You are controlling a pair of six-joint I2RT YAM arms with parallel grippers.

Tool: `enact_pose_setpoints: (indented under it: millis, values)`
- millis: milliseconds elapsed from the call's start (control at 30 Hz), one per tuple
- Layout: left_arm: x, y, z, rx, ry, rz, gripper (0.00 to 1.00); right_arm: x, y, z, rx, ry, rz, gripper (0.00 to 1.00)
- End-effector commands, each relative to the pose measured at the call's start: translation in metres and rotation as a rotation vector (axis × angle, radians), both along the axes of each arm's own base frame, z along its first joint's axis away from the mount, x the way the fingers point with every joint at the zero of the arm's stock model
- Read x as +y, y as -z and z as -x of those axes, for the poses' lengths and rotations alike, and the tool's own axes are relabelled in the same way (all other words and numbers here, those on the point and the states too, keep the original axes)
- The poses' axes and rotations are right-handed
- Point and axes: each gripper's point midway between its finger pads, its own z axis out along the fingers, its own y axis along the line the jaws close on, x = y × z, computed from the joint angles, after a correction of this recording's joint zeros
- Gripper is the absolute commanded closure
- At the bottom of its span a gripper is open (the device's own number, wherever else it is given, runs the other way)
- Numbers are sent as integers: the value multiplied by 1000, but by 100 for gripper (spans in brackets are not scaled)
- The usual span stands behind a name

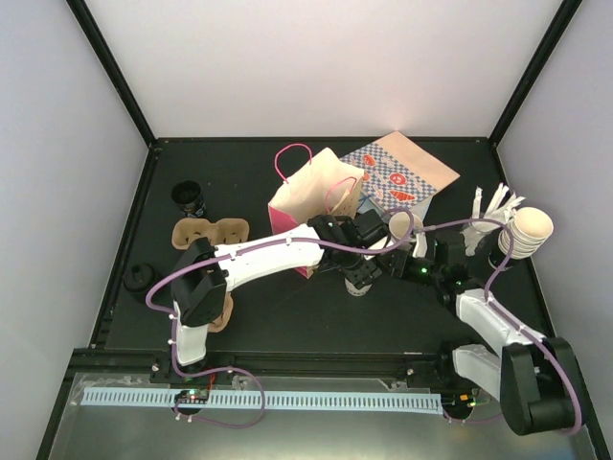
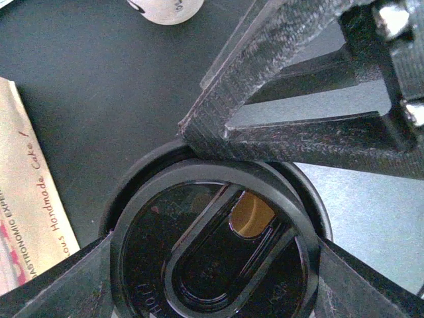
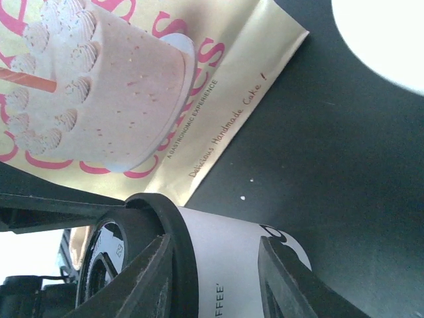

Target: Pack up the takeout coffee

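Left gripper (image 2: 215,248) fingers fill the foreground of its wrist view. They are spread wide and closed on the rim of the black lid (image 2: 146,265) of the coffee (image 3: 228,271), one on each side. One coffee: a white cup with dark print, just right of the pink bag (image 1: 305,196), near the middle of the table (image 1: 287,316). Right gripper (image 3: 215,242) is turned on its side. Its fingers stand a narrow gap apart at the cup's wall just below the lid, with nothing between them; whether they touch the cup I cannot tell.

Counted:
- Two bags: the pink one upright with its mouth open, and a patterned bag (image 1: 407,172) lying flat behind it.
- One open cup (image 1: 402,225), between the patterned bag and the right gripper.
- One stack of cream cups (image 1: 529,230), at the right edge.
- At the left: one small black cup (image 1: 189,198), one black disc (image 1: 140,278), and one cardboard carrier (image 1: 206,235) partly under the left arm.

Bare table shows along the near edge in front of both grippers and in the back left corner. The pink bag's cake-printed face stands just beside the coffee.
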Motion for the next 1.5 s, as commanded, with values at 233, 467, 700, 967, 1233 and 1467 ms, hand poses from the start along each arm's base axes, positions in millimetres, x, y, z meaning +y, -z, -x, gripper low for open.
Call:
enact_pose_setpoints:
  millis: [233, 467, 700, 967, 1233, 1467]
  values:
    - [25, 62, 41, 174, 14, -172, 30, -21, 9, 39, 125, 11, 180, 59]
    - [24, 60, 41, 180, 1, -166, 30, -10, 2, 59, 128, -63, 104, 57]
    - [24, 60, 40, 184, -22, -171, 30, -8, -1, 60, 139, -69, 84, 57]
    - [23, 61, 39, 187, -31, -170, 31, -15, 28, 67, 247, -40, 127, 63]
    - [25, 68, 41, 193, -44, -189, 31, -28, 60, 83, 364, 55, 184, 66]
    - [27, 77, 43, 205, -67, -196, 31, -44, 80, 89, 447, 155, 306, 68]
